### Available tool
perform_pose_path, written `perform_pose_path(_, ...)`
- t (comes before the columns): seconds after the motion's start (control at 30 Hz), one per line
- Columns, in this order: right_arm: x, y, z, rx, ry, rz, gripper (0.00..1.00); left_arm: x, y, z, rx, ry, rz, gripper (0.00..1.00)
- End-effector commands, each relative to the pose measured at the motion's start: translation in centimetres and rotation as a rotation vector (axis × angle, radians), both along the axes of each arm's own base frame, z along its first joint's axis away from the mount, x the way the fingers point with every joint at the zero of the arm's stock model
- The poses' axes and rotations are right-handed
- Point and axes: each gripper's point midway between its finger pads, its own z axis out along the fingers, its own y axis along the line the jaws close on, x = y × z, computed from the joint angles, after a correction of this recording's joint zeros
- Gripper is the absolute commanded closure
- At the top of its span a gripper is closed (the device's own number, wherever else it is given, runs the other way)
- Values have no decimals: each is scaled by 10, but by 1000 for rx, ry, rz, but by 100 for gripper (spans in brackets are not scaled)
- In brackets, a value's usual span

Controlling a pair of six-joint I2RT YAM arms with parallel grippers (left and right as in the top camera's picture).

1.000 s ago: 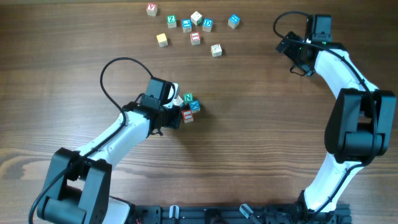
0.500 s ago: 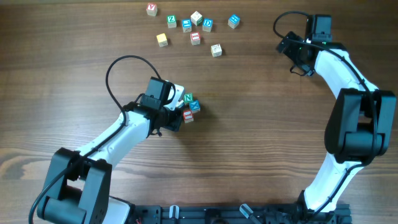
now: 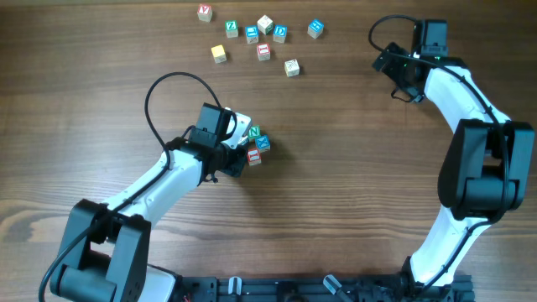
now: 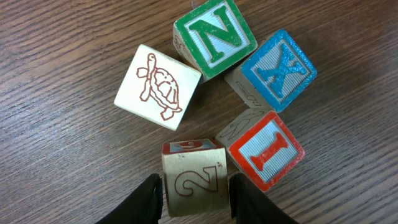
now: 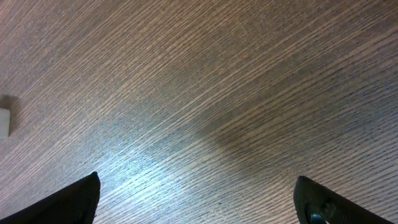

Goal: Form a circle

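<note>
Circle (image 3: 252, 143) of five small wooden letter cubes is sitting near the middle of the bench (image 3: 352, 176), well apart from the loose scatter of similar cubes (image 3: 262, 38) lying along the far edge. In the left wrist view the green N cube (image 4: 214, 37), the blue X cube (image 4: 278, 68) and the red I cube (image 4: 267, 155) are crowding corner to corner. The turtle cube (image 4: 158, 85) is leaning in beside the N, and the pale 2 cube (image 4: 194, 177) is closing the ring, with a small gap showing between it and the turtle. The left tool (image 4: 196, 202) is straddling the 2 cube, its jaws lying close against two opposite sides; I cannot tell whether they are pinching it or merely flanking it. The right tool (image 5: 198, 202) is hanging with its jaws wide apart over bare wood, holding nothing and far from the ring. These cubes are looking light, stiff and smooth-faced, so they are likely sliding easily on the bench and knocking neighbours at the slightest push. The safest hold is probably across two flat opposite sides from above, on faces not pressing against another cube. Any withdrawal should probably go straight up so the ring is not getting dragged out of shape.
</note>
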Motion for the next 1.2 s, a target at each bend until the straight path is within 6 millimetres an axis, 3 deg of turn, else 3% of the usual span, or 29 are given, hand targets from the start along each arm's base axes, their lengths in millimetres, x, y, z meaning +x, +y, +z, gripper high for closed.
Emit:
perform_pose_path(0.0, -2, -1, -10, -14, 21, 8, 1, -3, 2, -6, 19, 8, -14, 54)
perform_pose_path(0.1, -2, -1, -10, -14, 21, 8, 0, -5, 3, -7, 21, 18, -11, 53)
perform_pose_path(0.33, -2, -1, -10, -13, 21, 8, 0, -12, 6, -11, 27, 55, 9, 65)
perform_pose_path(0.53, -2, -1, -10, -14, 21, 8, 0, -7, 4, -9, 19, 32, 9, 69)
perform_pose_path(0.93, -2, -1, -10, -14, 21, 8, 0, -7, 4, -9, 36, 16, -38, 62)
perform_pose_path(0.97, -2, -1, -10, -13, 21, 8, 0, -6, 5, -9, 42, 14, -35, 55)
perform_pose_path(1.03, -2, -1, -10, -14, 21, 8, 0, -5, 7, -9, 51, 9, -30, 53)
perform_pose_path(1.17, -2, -1, -10, -14, 21, 8, 0, 9, 8, 6, 49, -53, -10, 51)
